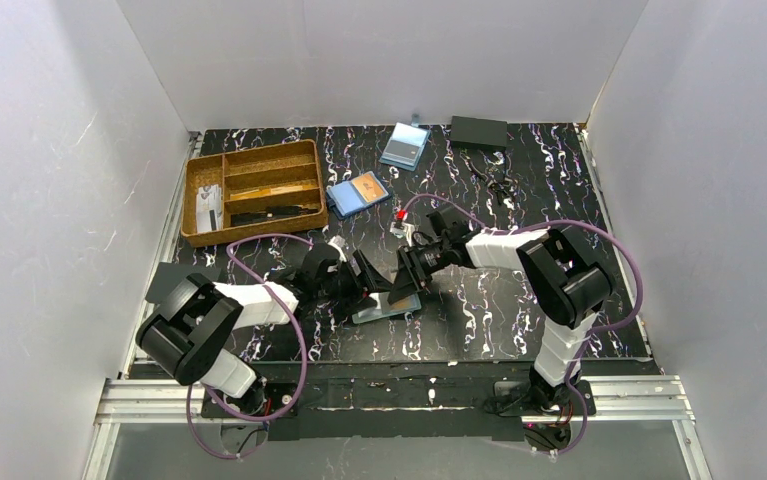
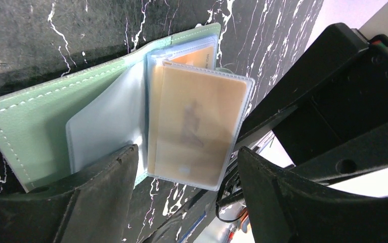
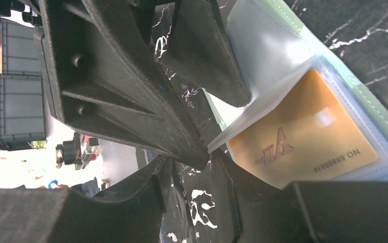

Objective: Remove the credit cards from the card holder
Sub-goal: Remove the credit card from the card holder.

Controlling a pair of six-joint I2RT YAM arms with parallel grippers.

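The card holder (image 1: pixel 387 312) lies open on the black marbled table between both grippers. In the left wrist view its pale green cover (image 2: pixel 35 116) is spread flat and a clear sleeve page (image 2: pixel 199 126) with a gold card in it stands up. My left gripper (image 2: pixel 187 154) is open, one finger on each side of that page. In the right wrist view a gold card (image 3: pixel 303 131) printed "VIP" lies in its sleeve. My right gripper (image 3: pixel 202 202) is open, with its right finger (image 3: pixel 343 212) over the card's near edge. The left gripper's finger touches the raised page's edge.
A wooden divided tray (image 1: pixel 254 190) stands at the back left. A bright blue holder with an orange card (image 1: pixel 359 192), a pale-blue holder with a grey card (image 1: pixel 405 146), a black box (image 1: pixel 479 131) and small dark parts (image 1: pixel 494 180) lie behind. White walls enclose the table.
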